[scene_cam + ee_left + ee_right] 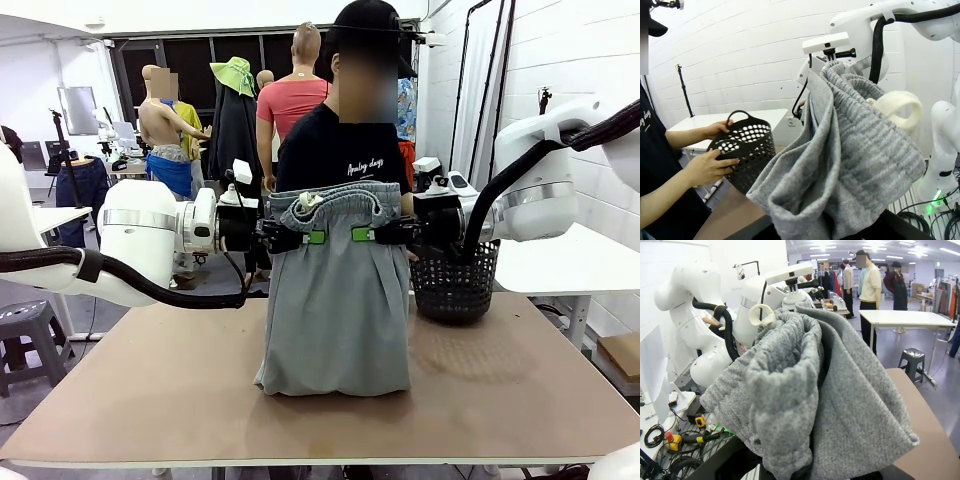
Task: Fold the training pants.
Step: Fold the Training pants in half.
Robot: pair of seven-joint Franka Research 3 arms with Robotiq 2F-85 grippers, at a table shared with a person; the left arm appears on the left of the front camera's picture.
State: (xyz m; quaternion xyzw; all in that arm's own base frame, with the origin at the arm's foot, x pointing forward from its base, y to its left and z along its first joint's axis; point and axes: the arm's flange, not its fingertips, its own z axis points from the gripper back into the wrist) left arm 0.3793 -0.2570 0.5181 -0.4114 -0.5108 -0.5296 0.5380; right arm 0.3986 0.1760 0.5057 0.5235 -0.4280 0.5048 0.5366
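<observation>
Left gripper point(305, 237): clamped on the training pants point(336, 300) just below the gathered waistband, on the left side of the garment; green pads press the grey cloth.
Right gripper point(368, 235): closed on the training pants at the same height, on the right side, facing the left gripper across a short stretch of cloth.
Training pants: light grey jersey, held up above the table point(150, 400) between the two grippers; the waistband with its pale drawstring point(310, 201) bunches above the pinch points, and the rest hangs straight down, the bottom edge resting in soft folds on the tabletop.
Left wrist view: grey cloth point(850, 165) heaped over the fingers, hiding them; drawstring loop point(900, 107) lies on top.
Right wrist view: cloth point(810, 390) piled over the fingers likewise.
Black mesh basket point(455, 280): held up by the person right of the pants, near but apart.
Person's hands point(707, 167): both on the basket point(745, 150).
</observation>
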